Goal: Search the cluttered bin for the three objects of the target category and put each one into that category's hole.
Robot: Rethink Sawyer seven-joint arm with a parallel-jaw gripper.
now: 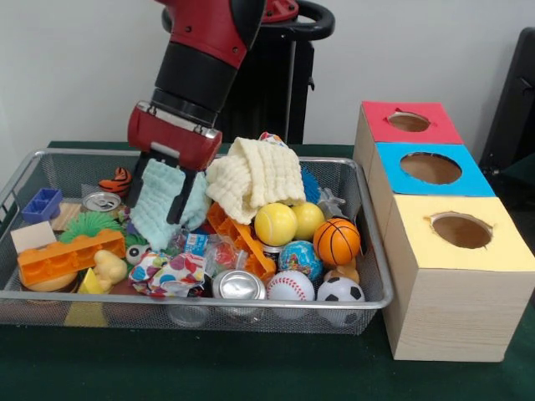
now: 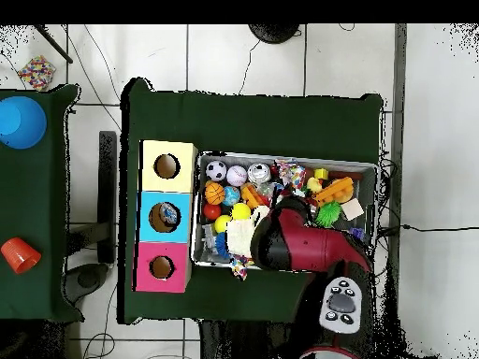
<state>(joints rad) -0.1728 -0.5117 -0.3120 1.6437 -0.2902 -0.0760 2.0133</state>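
Front view showed the gripper (image 1: 163,196) down in the wire bin (image 1: 368,251), its black fingers (image 1: 178,200) clamped on a pale mint cloth (image 1: 159,205) that hung lifted among the clutter. A cream cloth (image 1: 255,177) lay just beside it, heaped over an orange block (image 1: 242,238). No brand or writing could be read on the 2 cans (image 1: 238,286); only patterns showed on the balls and wrappers. To the bin's side stood 3 boxes with holes: red (image 1: 410,122), blue (image 1: 430,169) and yellow (image 1: 461,231). The overhead view hid the gripper under the red arm (image 2: 309,245), but it alone showed something already inside the blue box's hole (image 2: 166,216), plus a blue cup (image 2: 21,122) and a red cup (image 2: 19,254) on a neighbouring table.
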